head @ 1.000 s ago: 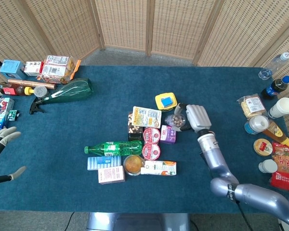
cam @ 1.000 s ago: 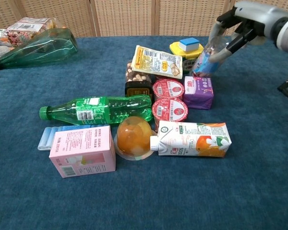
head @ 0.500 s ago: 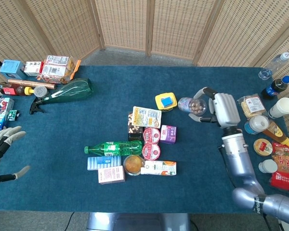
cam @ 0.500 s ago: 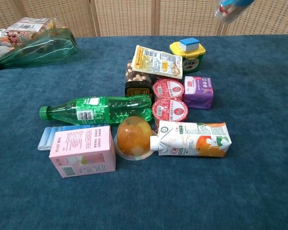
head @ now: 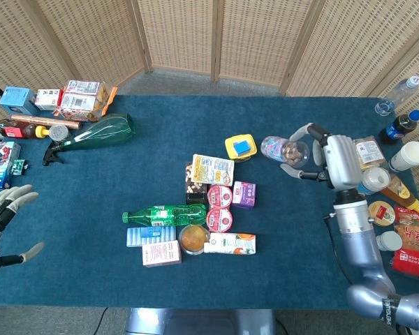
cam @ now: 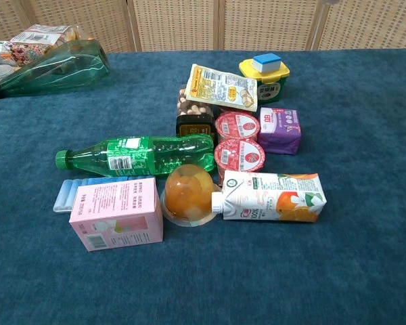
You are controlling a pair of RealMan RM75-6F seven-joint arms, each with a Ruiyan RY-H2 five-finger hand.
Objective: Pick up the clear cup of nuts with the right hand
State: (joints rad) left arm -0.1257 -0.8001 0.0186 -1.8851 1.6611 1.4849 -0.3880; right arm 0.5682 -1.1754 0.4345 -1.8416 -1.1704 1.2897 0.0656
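The right hand [head: 333, 159] fingers grasp the cup of nuts [head: 283, 150] sideways beside the yellow tub [head: 240, 147]; tilting risks spilling.

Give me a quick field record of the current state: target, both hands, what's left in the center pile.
target: clear cup of nuts, lying sideways in the grip
right hand: holds the cup, right of the pile
left hand: fingers spread, holds nothing, at the table's left edge
pile: green bottle, pink box, juice carton, purple box
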